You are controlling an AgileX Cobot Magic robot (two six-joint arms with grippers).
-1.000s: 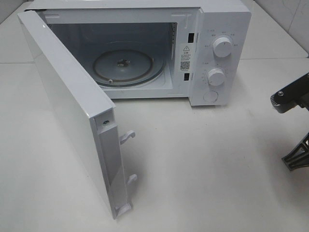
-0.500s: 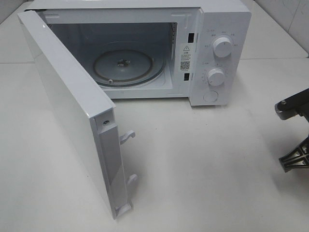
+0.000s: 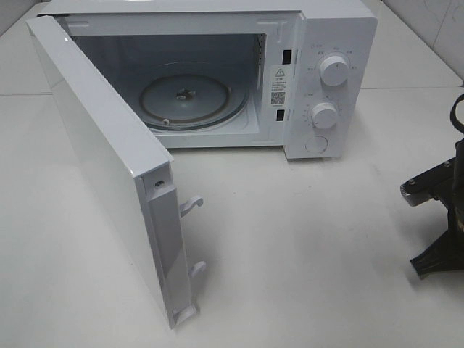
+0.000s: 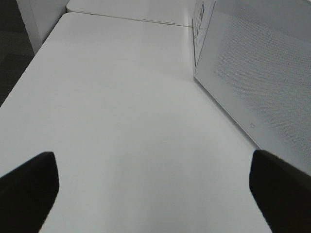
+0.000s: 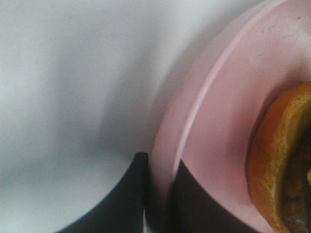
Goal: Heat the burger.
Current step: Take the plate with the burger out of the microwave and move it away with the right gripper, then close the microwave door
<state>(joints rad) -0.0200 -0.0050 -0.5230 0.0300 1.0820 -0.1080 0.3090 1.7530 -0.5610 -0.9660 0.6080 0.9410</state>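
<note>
Right arm [image 3: 435, 217] dropped lower, right pincer [image 5: 158, 194] clenched on pink plate [image 5: 218, 121] — burger [image 5: 277, 160] round, flat.

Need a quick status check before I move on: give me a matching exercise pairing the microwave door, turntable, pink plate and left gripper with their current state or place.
Things:
1. microwave door
2. glass turntable
3. pink plate
4. left gripper

States:
A. rim pinched between the right gripper's fingers, burger on it
B. open, holding nothing, over bare table
C. swung wide open
D. bare, inside the oven cavity

Pairs: 1-C, 2-D, 3-A, 4-B
</note>
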